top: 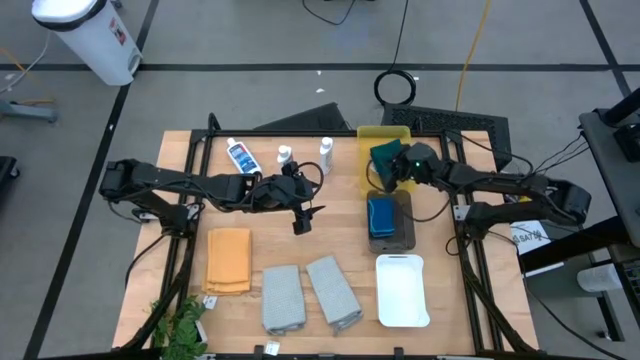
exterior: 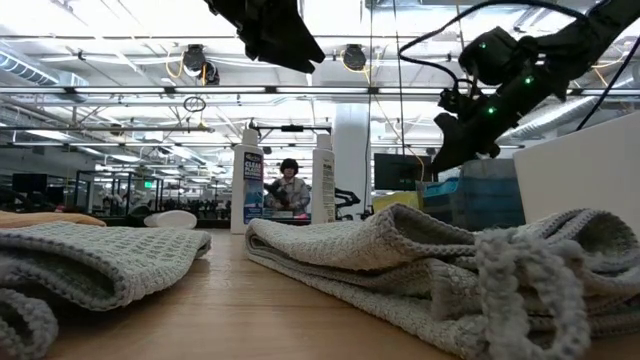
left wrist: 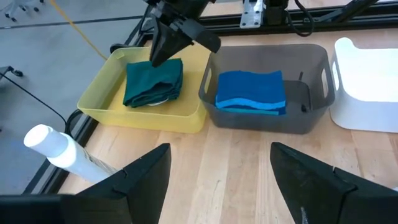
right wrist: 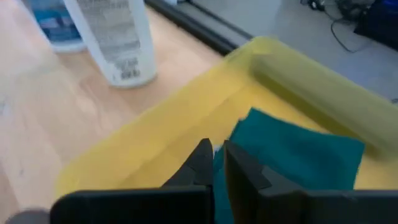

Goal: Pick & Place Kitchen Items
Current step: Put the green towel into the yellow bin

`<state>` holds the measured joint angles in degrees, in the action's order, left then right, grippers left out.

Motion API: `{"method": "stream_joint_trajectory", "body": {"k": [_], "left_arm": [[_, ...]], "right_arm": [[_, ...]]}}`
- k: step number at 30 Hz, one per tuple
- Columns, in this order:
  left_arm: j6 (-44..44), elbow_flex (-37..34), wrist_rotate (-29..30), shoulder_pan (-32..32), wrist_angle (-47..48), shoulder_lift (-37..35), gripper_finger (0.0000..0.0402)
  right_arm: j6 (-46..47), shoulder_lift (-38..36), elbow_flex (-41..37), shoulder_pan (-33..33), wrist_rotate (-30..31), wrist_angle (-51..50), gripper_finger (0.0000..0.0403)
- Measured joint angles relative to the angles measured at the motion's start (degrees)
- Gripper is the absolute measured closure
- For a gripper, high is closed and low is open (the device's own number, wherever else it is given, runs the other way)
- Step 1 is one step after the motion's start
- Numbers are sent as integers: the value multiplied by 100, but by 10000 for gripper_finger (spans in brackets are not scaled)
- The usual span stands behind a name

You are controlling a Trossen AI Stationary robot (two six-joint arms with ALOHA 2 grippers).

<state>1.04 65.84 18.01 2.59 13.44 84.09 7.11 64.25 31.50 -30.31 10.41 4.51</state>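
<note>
— Where's the dark green cloth (left wrist: 153, 83)?

— In the yellow tray (left wrist: 102, 99) by the tabletop's far edge, right under my right tool (right wrist: 217, 163), whose fingers are pinched together at its edge — whether they've caught fabric, I can't tell.

— And the left tool (top: 301, 222)?

— Parted wide, empty, mid-tabletop — farther off.

Dark green cloth (left wrist: 153, 82) sits in the yellow tray (left wrist: 99, 102) under the black right gripper (left wrist: 163, 51); beside it, folded blue cloths lie in the dark grey tray (left wrist: 314, 59). Orange towel (top: 229, 259), grey waffle-weave towels (top: 306, 293), pale wood bench (top: 340, 220).
</note>
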Motion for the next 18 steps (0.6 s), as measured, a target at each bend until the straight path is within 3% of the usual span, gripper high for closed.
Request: {"method": "stream_joint_trajectory", "body": {"k": [9, 18], "left_arm": [[-28, 0, 0, 0, -5, 0, 128], [-7, 0, -1, 0, -5, 0, 128]], "right_arm": [[65, 659, 51, -381, 447, -384, 402], [168, 1377, 66, -703, -537, -81, 402]]}}
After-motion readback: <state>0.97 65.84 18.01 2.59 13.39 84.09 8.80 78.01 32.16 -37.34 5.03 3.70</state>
